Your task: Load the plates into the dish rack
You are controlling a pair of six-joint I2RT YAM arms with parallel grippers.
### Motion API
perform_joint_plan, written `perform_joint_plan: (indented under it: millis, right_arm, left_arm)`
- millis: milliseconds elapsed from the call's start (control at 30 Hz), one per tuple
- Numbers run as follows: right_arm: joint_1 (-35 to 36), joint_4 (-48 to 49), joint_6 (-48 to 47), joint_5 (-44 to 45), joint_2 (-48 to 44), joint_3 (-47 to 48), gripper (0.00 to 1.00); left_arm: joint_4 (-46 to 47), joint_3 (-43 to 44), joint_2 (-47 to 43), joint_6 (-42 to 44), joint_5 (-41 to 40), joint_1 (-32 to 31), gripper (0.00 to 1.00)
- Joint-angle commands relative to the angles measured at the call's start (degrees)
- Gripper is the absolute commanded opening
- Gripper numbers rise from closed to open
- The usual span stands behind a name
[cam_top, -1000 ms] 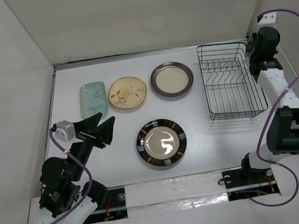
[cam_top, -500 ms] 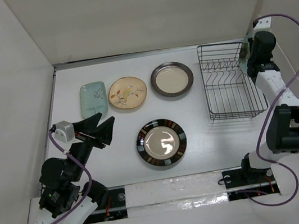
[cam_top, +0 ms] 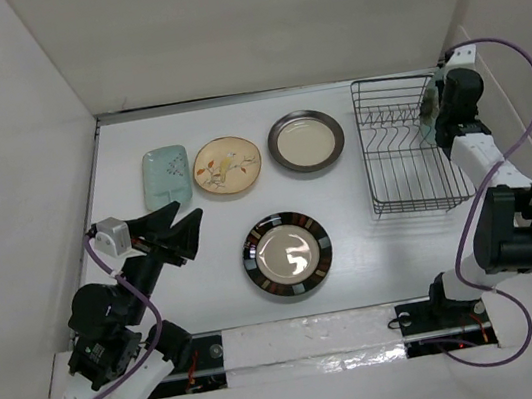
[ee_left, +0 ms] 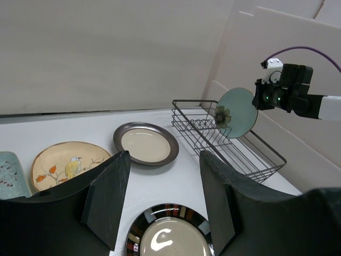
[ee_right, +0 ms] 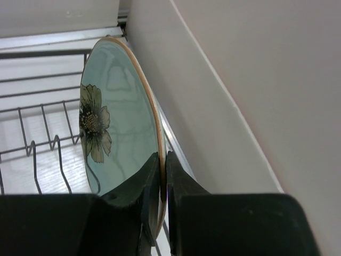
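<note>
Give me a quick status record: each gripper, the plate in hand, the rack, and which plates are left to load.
right gripper: shut on the rim of the green flower plate
green flower plate: on edge, tilted, at the far right side of the dish rack; unclear whether it sits in a slot
dish rack: no other plate in it
left gripper: open, empty, left of the striped-rim plate
not yet loaded: rectangular green plate, bird-painted plate, brown-rimmed plate, striped-rim plate

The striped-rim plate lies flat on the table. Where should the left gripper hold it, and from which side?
Probably the rim nearest the left gripper, coming in low from that side. The striped-rim plate lies flat, face up, so only its raised rim gives an edge to pinch.
</note>
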Motion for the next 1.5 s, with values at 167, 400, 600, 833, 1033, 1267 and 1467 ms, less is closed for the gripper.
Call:
perform_joint_plan:
  millis: [167,400,600,833,1033,1267,1467]
  right_arm:
    - [0.90,15.05,2.85,2.43,-2.56,-4.66,0.31]
    - [2.39,13.48,6.54,6.46,-3.70,-1.24,0.47]
    - [10.54,5.32,17.94,2.11,-9.06,5.97,0.57]
    - [31.88,0.47,32.88,-12.59,-3.73,7.91,0.00]
    - [45.54,1.43,48.68,-12.43,13.85,10.81,0.02]
    - [51.96,10.22,63.92,-10.23,28.01,12.83,0.50]
    - [52.50,9.53,72.71,-6.63,32.93,13.70,0.60]
  left_arm:
    - [2.38,1.64,-0.72,-0.34,-0.47,0.25,0.52]
    - [2.38,1.38,0.24,-0.34,-0.73,0.25,0.52]
    - [2.03,1.29,1.47,-0.08,-2.05,0.25,0.41]
    - [1.59,1.21,3.40,-0.08,-4.95,0.25,0.00]
    - [1.33,1.20,5.42,0.19,-6.88,0.25,0.03]
    - [1.07,1.29,6.66,0.10,-8.81,0.25,0.41]
    - [0.89,1.38,6.66,0.01,-8.82,0.25,0.44]
